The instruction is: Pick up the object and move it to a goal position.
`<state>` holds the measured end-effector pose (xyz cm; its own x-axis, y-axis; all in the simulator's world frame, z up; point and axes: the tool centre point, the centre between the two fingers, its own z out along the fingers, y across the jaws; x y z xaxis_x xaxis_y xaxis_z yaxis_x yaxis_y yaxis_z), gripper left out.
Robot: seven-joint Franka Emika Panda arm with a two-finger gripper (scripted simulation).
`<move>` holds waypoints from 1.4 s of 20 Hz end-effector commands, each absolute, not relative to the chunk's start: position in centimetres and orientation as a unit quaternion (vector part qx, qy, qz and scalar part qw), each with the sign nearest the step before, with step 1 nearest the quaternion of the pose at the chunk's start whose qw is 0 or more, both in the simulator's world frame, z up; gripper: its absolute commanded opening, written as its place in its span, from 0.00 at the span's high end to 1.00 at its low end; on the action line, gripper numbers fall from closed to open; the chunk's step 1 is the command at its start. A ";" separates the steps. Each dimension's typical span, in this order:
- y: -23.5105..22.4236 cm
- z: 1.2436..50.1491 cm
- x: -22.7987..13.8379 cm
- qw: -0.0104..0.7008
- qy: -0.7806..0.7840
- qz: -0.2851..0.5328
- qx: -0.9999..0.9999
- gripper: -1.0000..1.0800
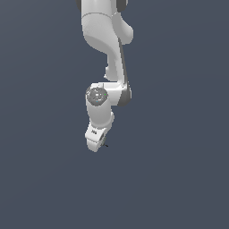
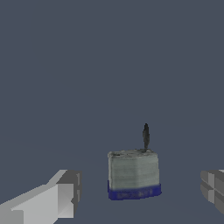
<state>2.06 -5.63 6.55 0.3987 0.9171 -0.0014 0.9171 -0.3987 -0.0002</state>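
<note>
Pincer (image 2: 139, 192) fingers (image 2: 57, 199) stand wide apart, holding nothing, because we straddle the object (image 2: 133, 174) on the surface (image 2: 109, 65) before closing.

Your Panda arm (image 1: 109, 49) hangs down from the top of the exterior view, white links folding at a joint before the wrist (image 1: 99, 105) drops and tilts toward the exterior view's left. The gripper (image 1: 103, 145) sits at the lowest point, close to the ground. In the wrist view, your two fingers (image 2: 65, 194) stand wide apart, jaws spread and not touching anything.
</note>
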 end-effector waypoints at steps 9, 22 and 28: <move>-5.9 5.9 2.1 0.000 0.559 0.000 0.829 0.04; -5.8 1.3 2.1 0.000 0.561 0.000 0.828 0.04; -5.8 1.3 2.1 0.000 0.561 0.000 0.828 1.00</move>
<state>2.08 -5.86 1.30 0.3718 0.9283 -0.0003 0.9283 -0.3718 0.0003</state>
